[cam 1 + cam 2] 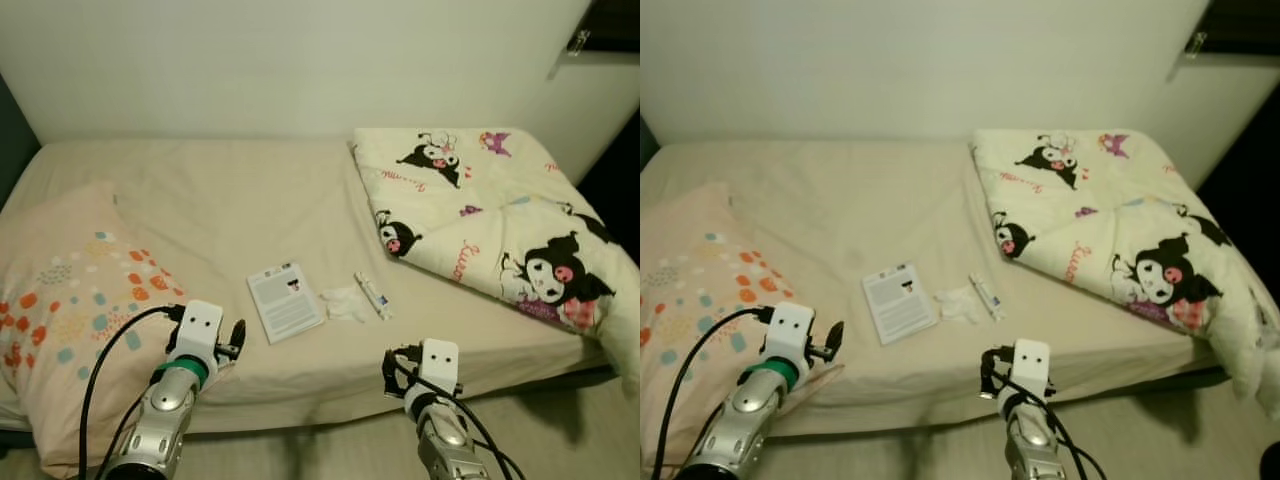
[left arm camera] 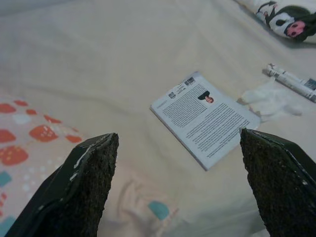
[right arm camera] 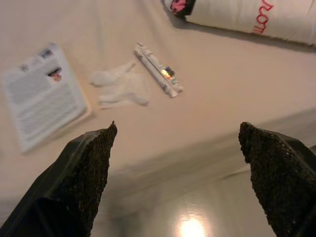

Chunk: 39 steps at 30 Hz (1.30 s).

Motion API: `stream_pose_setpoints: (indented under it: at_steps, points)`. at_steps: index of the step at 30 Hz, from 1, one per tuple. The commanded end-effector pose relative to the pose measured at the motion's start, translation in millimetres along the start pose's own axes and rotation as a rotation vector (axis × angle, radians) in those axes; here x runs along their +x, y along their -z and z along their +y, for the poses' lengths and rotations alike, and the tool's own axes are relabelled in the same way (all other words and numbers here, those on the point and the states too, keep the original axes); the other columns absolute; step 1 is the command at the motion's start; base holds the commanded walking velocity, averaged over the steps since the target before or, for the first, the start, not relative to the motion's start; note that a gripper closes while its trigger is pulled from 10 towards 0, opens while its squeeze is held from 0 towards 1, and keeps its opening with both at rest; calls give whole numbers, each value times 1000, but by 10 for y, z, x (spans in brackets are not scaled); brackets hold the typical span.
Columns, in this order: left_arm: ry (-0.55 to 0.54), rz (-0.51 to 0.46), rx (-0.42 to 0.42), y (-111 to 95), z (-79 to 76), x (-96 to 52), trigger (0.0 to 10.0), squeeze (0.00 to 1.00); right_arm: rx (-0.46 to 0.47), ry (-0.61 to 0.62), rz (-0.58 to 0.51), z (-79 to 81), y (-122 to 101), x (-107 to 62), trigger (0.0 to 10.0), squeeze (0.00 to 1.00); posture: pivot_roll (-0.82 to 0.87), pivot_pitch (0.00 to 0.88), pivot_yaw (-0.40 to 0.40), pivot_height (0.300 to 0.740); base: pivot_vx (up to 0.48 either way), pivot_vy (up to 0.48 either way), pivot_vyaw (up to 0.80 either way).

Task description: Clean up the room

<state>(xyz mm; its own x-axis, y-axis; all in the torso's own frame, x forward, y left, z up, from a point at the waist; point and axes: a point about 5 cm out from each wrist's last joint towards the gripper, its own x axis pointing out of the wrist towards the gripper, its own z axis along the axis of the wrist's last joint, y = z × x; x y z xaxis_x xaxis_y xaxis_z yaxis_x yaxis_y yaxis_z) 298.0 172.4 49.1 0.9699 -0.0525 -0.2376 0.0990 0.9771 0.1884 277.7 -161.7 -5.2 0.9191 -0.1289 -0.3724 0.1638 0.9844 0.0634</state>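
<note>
The left gripper [image 2: 177,182] is hovering wide open at the lower left, over the pillow [image 1: 70,300]. The right gripper [image 3: 177,177] is hanging open too, lower centre, past the bed [image 1: 220,200] edge. The leaflet [image 1: 285,301], crumpled tissue [image 1: 346,304] and tube [image 1: 372,295] are lying mid-frame, with the quilt [image 1: 500,220] bunching at the upper right.
</note>
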Motion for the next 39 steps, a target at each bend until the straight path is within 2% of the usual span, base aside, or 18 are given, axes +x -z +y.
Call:
stream_pose_setpoints:
  at_steps: [1,6,15,30,39]
  points:
    - [-9,27,10,69,45,-39,10000,0,11,14,16,-1,24,-6,10000,0,124,0,1,740,382,0,800]
    - [-13,30,16,72,64,-58,10000,0,44,26,21,-8,45,-24,10000,0,127,0,3,740,376,0,160]
    - [-12,30,40,66,70,-81,10000,0,43,21,33,-16,84,-42,10000,0,133,0,3,740,319,0,0]
    - [-11,32,81,55,57,-90,10000,0,45,48,60,-64,137,-62,10000,0,141,0,9,740,0,0,0]
    - [-8,42,85,67,42,-93,10000,0,49,56,68,-75,149,-63,10000,0,144,0,9,740,0,-315,0]
